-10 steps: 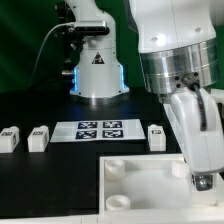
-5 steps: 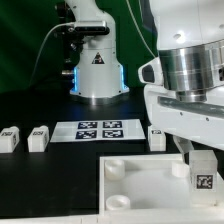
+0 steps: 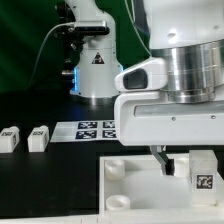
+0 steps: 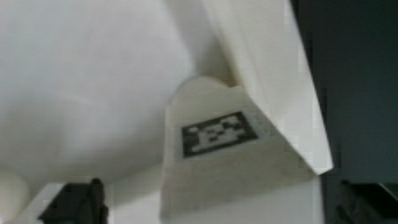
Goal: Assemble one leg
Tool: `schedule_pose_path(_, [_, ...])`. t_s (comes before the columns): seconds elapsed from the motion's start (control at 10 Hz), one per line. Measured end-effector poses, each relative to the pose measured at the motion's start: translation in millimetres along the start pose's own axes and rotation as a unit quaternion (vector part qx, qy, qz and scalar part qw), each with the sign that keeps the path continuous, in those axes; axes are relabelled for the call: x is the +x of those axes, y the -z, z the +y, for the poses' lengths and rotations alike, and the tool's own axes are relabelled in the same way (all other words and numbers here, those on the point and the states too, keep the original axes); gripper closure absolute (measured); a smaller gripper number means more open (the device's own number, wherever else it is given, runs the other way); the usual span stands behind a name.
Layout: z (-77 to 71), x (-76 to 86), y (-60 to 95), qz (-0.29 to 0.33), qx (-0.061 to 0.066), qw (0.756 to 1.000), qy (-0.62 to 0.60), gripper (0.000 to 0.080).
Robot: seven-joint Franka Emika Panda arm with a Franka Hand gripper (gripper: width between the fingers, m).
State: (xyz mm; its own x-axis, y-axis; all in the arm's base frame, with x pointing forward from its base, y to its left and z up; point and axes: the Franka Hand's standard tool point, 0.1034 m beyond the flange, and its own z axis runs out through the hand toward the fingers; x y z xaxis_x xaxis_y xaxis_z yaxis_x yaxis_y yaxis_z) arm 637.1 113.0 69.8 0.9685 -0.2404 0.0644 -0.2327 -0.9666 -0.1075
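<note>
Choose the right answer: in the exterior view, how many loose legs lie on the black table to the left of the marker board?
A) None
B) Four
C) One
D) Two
D: two small white legs, one and another, lie side by side on the table, to the exterior view's left of the marker board.

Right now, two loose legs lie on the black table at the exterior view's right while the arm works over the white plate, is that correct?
Not quite: the two loose legs lie at the exterior view's left, not its right. The arm does work over the white plate, with another leg at the gripper.
</note>
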Motion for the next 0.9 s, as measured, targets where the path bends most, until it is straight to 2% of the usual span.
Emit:
schedule_pose_path(0.1, [-1.1, 1.3, -0.7, 0.002, -0.005, 0.999, 0.042, 0.0150])
schedule_pose_path(0.2, [-0.8, 0.7, -1.3, 0.001, -0.002, 1.000, 0.002, 0.0150])
schedule_pose_path(0.3, [-0.3, 0.9, -1.3, 0.001, -0.003, 1.000, 0.006, 0.0290])
schedule_pose_path(0.4, [-0.8, 0.7, -1.4, 0.001, -0.002, 1.000, -0.020, 0.0290])
schedule_pose_path(0.5, [-1.5, 0.4, -1.4, 0.001, -0.001, 0.997, -0.072, 0.0431])
schedule_pose_path(0.6, [0.0, 0.5, -1.7, 0.001, -0.002, 0.992, -0.125, 0.0508])
schedule_pose_path(0.8, [2.5, 0.3, -1.9, -0.002, -0.002, 0.970, -0.242, 0.0508])
schedule_pose_path(0.9, [4.1, 0.6, -1.1, -0.004, -0.005, 0.945, -0.327, 0.0508])
